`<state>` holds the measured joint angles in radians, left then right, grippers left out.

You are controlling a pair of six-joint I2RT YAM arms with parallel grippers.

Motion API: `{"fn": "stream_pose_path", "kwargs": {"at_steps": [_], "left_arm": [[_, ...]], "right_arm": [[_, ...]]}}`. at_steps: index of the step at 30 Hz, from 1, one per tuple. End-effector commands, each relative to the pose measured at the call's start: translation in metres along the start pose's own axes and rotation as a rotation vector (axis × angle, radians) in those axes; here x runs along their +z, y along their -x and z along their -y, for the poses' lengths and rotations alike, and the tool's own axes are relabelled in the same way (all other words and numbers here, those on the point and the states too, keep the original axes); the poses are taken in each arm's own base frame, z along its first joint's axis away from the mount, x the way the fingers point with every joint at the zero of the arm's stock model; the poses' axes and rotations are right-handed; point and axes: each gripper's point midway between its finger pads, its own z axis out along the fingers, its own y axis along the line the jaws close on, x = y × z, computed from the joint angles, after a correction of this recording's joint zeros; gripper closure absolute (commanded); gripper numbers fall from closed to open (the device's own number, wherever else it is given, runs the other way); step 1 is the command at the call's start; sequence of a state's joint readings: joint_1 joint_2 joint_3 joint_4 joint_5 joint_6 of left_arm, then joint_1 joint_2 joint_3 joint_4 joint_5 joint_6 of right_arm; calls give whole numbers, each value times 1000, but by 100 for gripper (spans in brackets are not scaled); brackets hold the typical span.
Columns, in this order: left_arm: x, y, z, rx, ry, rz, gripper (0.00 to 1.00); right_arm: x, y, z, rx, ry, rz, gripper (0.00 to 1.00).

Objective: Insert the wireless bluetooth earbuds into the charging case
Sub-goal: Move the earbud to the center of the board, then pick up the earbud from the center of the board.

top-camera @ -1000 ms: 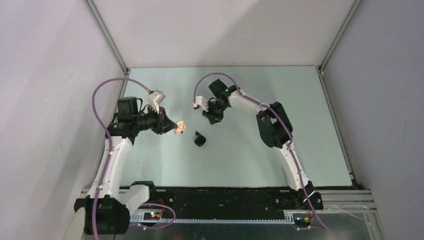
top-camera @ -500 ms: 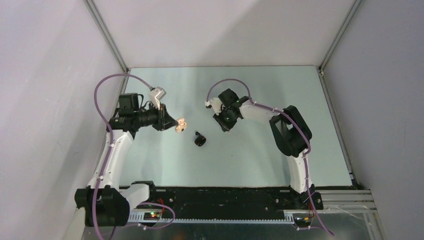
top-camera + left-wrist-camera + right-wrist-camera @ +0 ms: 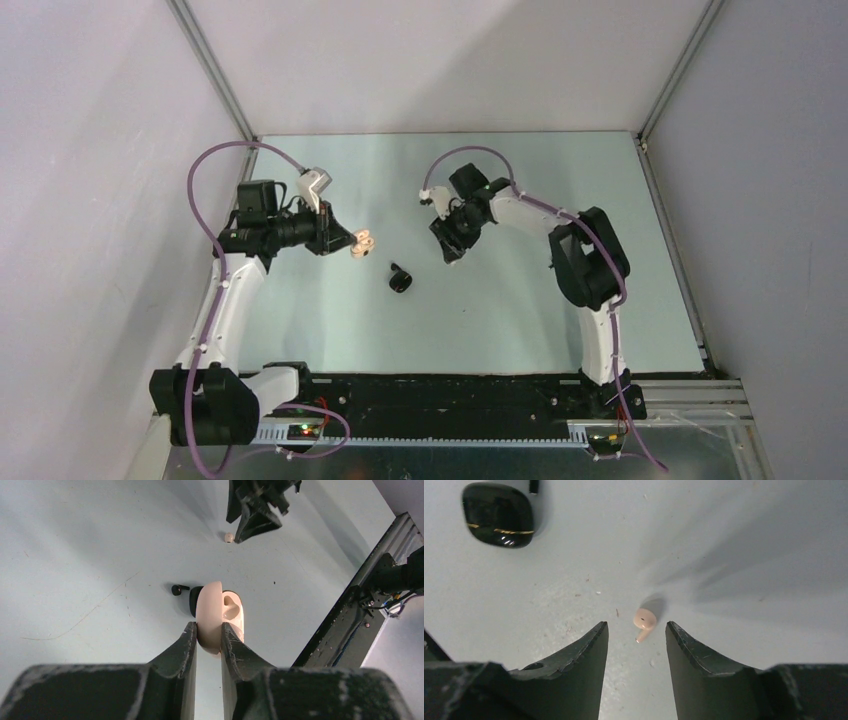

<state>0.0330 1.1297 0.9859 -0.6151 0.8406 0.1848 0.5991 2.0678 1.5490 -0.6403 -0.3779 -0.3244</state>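
Note:
My left gripper [image 3: 209, 630] is shut on an open cream charging case [image 3: 217, 612] and holds it above the table; it also shows in the top view [image 3: 361, 243]. A cream-white earbud [image 3: 644, 620] lies on the table just ahead of the gap between my right gripper's fingertips. My right gripper [image 3: 636, 625] is open and empty, low over it; the top view shows the gripper [image 3: 450, 252] right of the case. The earbud shows small in the left wrist view [image 3: 229, 537].
A shut black case [image 3: 499, 514] lies on the table between the arms, also in the top view [image 3: 402, 282]. A black earbud [image 3: 176, 589] lies just beside it. Grey walls close in the table on three sides.
My right gripper has swung right and up over the cream earbud, and is still moving. My left gripper has drifted slightly toward the back with the cream case still in it.

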Motion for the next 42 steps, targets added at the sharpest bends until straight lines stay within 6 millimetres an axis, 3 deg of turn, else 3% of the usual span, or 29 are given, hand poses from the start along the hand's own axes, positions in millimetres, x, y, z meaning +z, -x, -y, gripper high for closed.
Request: {"fn": "stream_pose_path", "kwargs": {"at_steps": [1, 6, 11, 19, 25, 42], "left_arm": [[-7, 21, 3, 68, 3, 55, 100], [-9, 20, 4, 64, 13, 57, 100], [-10, 21, 2, 65, 28, 61, 100], [-13, 19, 4, 62, 41, 67, 100], [-13, 16, 4, 60, 42, 64, 100], [-12, 14, 3, 59, 46, 58, 100]], "right_arm": [[-47, 31, -3, -205, 165, 123, 50], [-57, 17, -8, -542, 282, 122, 53], [-42, 10, -3, -769, 282, 57, 64], [-22, 15, -7, -802, 309, 13, 65], [-5, 3, -3, -875, 282, -61, 65], [14, 6, 7, -824, 258, -91, 66]]}}
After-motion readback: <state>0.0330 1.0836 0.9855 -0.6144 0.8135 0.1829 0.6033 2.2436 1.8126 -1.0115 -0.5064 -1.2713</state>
